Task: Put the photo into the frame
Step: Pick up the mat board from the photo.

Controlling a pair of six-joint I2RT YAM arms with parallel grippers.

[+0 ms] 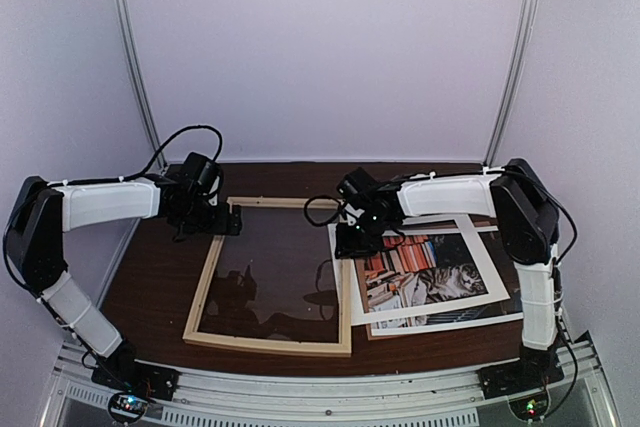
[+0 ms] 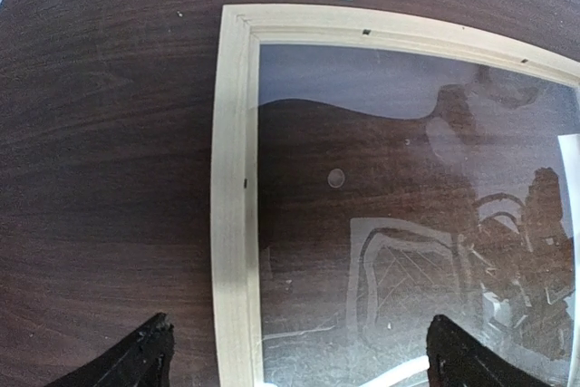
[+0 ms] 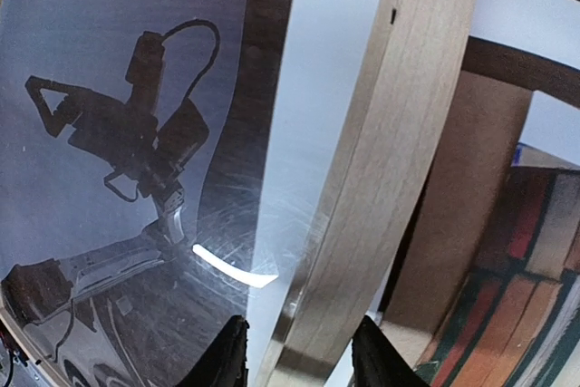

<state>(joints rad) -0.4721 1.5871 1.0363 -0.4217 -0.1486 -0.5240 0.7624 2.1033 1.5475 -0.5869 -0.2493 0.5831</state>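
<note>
— On the dark surface (image 2: pixel 91 133), centre: pale wooden frame (image 1: pixel 270 344) lying flat, clear pane (image 2: pixel 408 178) inside throwing reflections. Whereabouts of the photo?
— Just right of the frame: photo (image 1: pixel 425 277) face up, cat and books showing, resting on a brown board (image 3: pixel 453 197), close against the frame's right rail. Touching or not, hard to say from above.
— And the left fingers (image 2: pixel 136 360)?
— Spread wide near the frame's far-left corner, one either side of the left rail, holding nothing.
— Right fingers (image 3: pixel 227 364)?
— Narrowed, straddling the frame's right rail towards its far end. Clamped on the wood or merely beside it, cannot tell.
— Step in hand, then?
— Looks like readying the frame, not yet handling the photo. Photo outside the frame, so most of the job yet to do.
— Needed next?
— Probably freeing the right rail, then pinching the photo by its white border, sliding it left and squaring it inside the rails without creasing the paper or dragging the board along
</note>
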